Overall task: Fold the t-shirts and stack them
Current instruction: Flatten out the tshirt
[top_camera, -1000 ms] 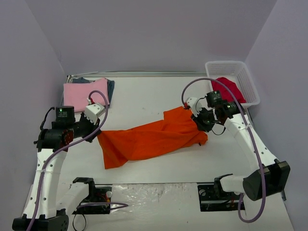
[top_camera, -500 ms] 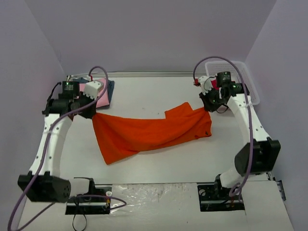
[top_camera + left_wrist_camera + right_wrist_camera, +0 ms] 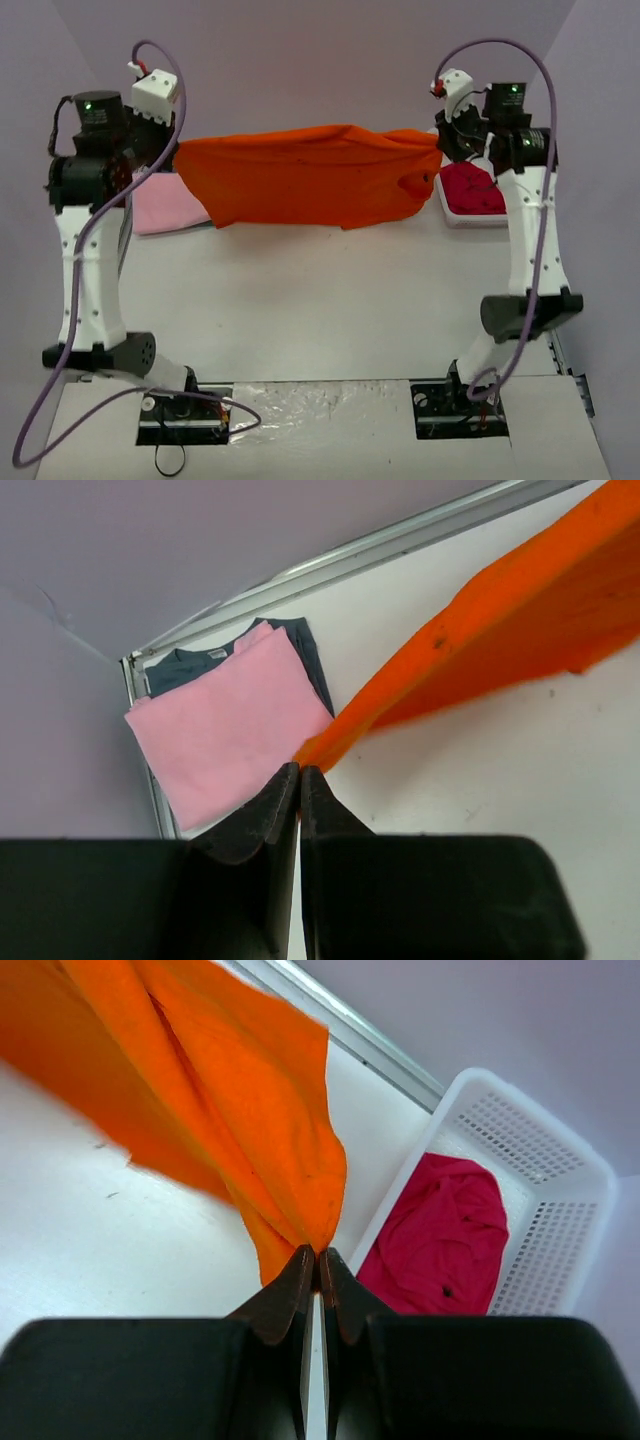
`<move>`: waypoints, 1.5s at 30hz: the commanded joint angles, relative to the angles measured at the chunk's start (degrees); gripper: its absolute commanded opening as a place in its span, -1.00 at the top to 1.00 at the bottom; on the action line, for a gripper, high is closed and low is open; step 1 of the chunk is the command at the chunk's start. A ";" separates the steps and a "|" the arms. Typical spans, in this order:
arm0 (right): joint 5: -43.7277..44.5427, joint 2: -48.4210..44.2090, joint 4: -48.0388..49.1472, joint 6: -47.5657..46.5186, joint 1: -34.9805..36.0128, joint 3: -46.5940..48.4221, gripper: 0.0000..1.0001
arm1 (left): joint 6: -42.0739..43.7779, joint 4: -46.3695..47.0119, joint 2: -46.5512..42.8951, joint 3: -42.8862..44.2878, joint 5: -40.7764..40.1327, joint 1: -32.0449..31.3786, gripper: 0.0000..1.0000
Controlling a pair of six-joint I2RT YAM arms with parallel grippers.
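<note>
Two robot arms reach up and hold an orange t-shirt (image 3: 300,185) stretched between them, above the white table (image 3: 320,300). The left gripper (image 3: 299,770) has its jaws pressed together on one end of the orange cloth. The right gripper (image 3: 317,1253) pinches the other end in the same way. The shirt hangs as a wide band from one gripper to the other, with loose folds drooping near the right end.

In the far left corner of the table lies a folded light pink t-shirt (image 3: 225,730). It rests on top of a dark blue-grey t-shirt (image 3: 305,655), whose edges show behind and beside it. At the far right of the table stands a white lattice basket (image 3: 560,1210), and a crumpled crimson t-shirt (image 3: 440,1235) lies inside it.
</note>
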 commanded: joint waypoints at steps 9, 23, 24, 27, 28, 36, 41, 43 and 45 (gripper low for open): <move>-1.36 -40.34 -1.41 2.75 -0.54 -22.87 1.00 | 2.99 -2.04 -37.25 -18.84 6.06 0.62 0.95; 5.76 -36.06 3.94 1.79 -1.16 -22.16 1.00 | 3.34 4.09 -28.48 -17.67 4.39 0.70 0.95; 6.19 -34.92 4.82 1.70 -1.07 -23.13 1.00 | 3.87 5.50 -27.78 -19.62 4.04 0.70 0.95; 6.55 -28.52 8.77 1.00 -1.16 -27.08 1.00 | 5.27 10.60 -22.44 -26.56 2.72 0.70 0.95; 6.11 -26.84 9.83 0.82 -1.16 -27.79 1.00 | 5.80 11.83 -21.02 -27.88 2.19 0.70 0.95; 7.51 3.34 16.25 0.72 -1.07 -17.03 0.27 | 8.09 23.54 8.63 -23.02 -0.97 -0.52 0.29; 10.77 13.34 14.85 0.82 -0.72 -12.24 -0.46 | 8.53 22.12 21.00 -14.97 -9.30 -4.39 -0.59; 10.07 12.21 14.93 0.21 -0.72 -14.68 -0.48 | 9.32 25.36 19.35 -18.04 -10.55 -5.62 -0.68; 9.19 9.58 14.94 -0.32 -0.81 -16.80 -0.48 | 9.58 26.69 15.85 -20.15 -11.78 -7.11 -0.73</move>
